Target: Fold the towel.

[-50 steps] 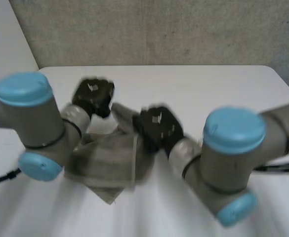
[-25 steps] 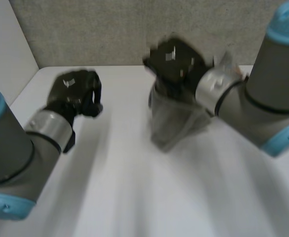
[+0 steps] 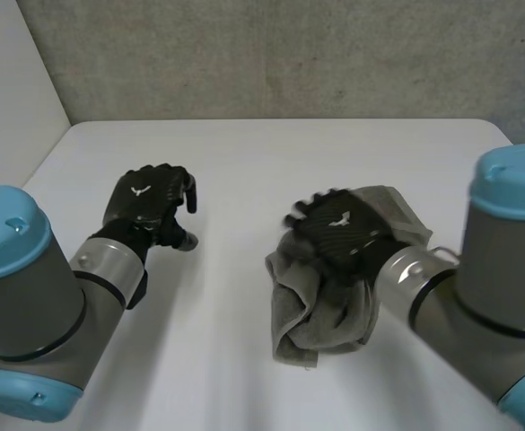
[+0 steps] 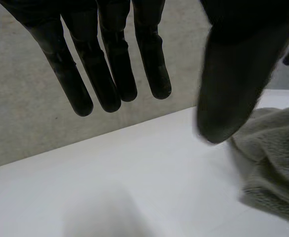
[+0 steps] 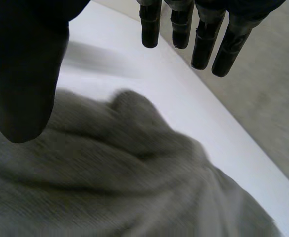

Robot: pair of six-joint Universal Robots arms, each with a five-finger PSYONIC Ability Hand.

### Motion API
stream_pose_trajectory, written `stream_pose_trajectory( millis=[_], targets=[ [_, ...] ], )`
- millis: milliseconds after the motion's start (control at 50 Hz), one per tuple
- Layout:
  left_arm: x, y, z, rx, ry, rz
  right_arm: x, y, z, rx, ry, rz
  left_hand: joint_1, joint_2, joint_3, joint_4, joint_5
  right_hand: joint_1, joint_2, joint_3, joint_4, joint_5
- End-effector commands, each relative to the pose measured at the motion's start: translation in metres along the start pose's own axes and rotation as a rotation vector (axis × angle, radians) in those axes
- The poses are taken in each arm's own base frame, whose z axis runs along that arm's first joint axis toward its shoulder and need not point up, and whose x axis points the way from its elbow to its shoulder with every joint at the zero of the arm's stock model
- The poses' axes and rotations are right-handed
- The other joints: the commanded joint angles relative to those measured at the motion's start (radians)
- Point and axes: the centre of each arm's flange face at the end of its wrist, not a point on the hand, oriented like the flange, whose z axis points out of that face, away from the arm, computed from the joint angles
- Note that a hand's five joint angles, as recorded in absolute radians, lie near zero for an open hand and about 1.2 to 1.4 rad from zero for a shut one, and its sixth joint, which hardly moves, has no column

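A grey-green towel (image 3: 300, 316) lies crumpled in a heap on the white table (image 3: 244, 153), right of the middle. My right hand (image 3: 341, 233) hovers over the heap's far part, open. In the right wrist view its fingers (image 5: 203, 39) are straight and the thumb stands apart, with the towel (image 5: 134, 187) under the palm and nothing pinched. My left hand (image 3: 147, 201) is well off to the left of the towel, above bare table. Its fingers (image 4: 109, 74) are straight and hold nothing. The towel's edge (image 4: 275, 163) lies well to the right of its thumb.
A grey wall (image 3: 289, 54) rises behind the table's far edge. Bare table stretches between the two hands and along the front. Both forearms reach in from the near side.
Both hands were shut on the towel left of the middle. The right hand swung it up and away, then let it drop in a heap. Both hands have opened and the left has drawn away.
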Motion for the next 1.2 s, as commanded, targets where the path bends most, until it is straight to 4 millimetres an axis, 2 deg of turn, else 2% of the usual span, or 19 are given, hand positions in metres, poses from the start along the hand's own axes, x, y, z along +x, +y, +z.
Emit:
stream_pose_trajectory(
  millis=[20, 60, 120, 160, 220, 260, 280, 320, 420, 540, 740, 900, 1200],
  targets=[
    [0.034, 0.011, -0.011, -0.024, 0.109, 0.015, 0.042, 0.033, 0.003, -0.05, 0.144, 0.05, -0.03, -0.04, -0.047, -0.042, -0.016, -0.058, -0.074, -0.072, -0.081, -0.056],
    [0.039, 0.016, -0.011, -0.039, 0.123, 0.018, 0.05, 0.049, 0.004, -0.066, 0.179, 0.063, -0.033, -0.043, -0.05, -0.045, -0.019, -0.058, -0.074, -0.072, -0.081, -0.056],
    [0.051, 0.027, -0.011, -0.067, 0.155, 0.023, 0.053, 0.055, 0.004, -0.069, 0.19, 0.066, -0.106, -0.117, -0.123, -0.119, -0.093, -0.058, -0.074, -0.072, -0.081, -0.056],
    [0.063, 0.042, -0.012, -0.104, 0.185, 0.03, 0.058, 0.066, 0.005, -0.067, 0.2, 0.077, -0.159, -0.169, -0.176, -0.171, -0.145, -0.058, -0.074, -0.072, -0.081, -0.056],
    [0.068, 0.05, -0.013, -0.124, 0.199, 0.035, 0.063, 0.072, 0.006, -0.05, 0.195, 0.082, -0.165, -0.175, -0.182, -0.177, -0.151, -0.058, -0.074, -0.072, -0.081, -0.056],
    [0.075, 0.066, -0.014, -0.165, 0.218, 0.038, 0.064, 0.076, 0.007, -0.05, 0.184, 0.085, -0.182, -0.193, -0.2, -0.195, -0.169, -0.016, -0.032, -0.03, -0.039, -0.014],
    [0.075, 0.066, -0.014, -0.165, 0.218, 0.038, 0.064, 0.08, 0.008, -0.052, 0.173, 0.092, -0.182, -0.193, -0.2, -0.195, -0.169, 0.031, 0.015, 0.017, 0.008, 0.033],
    [0.082, 0.079, -0.017, -0.2, 0.235, 0.034, 0.061, 0.084, 0.01, -0.057, 0.157, 0.103, -0.185, -0.196, -0.203, -0.198, -0.172, 0.078, 0.062, 0.064, 0.055, 0.08],
    [0.087, 0.089, -0.019, -0.229, 0.248, 0.007, 0.056, 0.095, 0.019, -0.066, 0.135, 0.11, -0.185, -0.196, -0.203, -0.198, -0.172, 0.146, 0.13, 0.132, 0.123, 0.148],
    [0.095, 0.094, -0.017, -0.235, 0.26, -0.023, 0.052, 0.103, 0.026, -0.068, 0.133, 0.105, -0.182, -0.193, -0.2, -0.195, -0.169, 0.158, 0.142, 0.144, 0.135, 0.16],
    [0.1, 0.098, -0.007, -0.231, 0.26, -0.05, 0.049, 0.107, 0.027, -0.075, 0.131, 0.109, -0.182, -0.193, -0.2, -0.195, -0.169, 0.173, 0.157, 0.159, 0.149, 0.174],
    [0.101, 0.102, -0.008, -0.259, 0.254, -0.136, 0.048, 0.11, 0.031, -0.037, 0.15, 0.092, -0.182, -0.193, -0.2, -0.195, -0.169, 0.319, 0.303, 0.306, 0.296, 0.321],
    [0.102, 0.09, -0.015, -0.262, 0.26, -0.21, 0.028, 0.115, 0.037, 0.002, 0.131, 0.063, -0.299, -0.31, -0.317, -0.312, -0.286, 0.305, 0.289, 0.291, 0.282, 0.307]
  ],
)
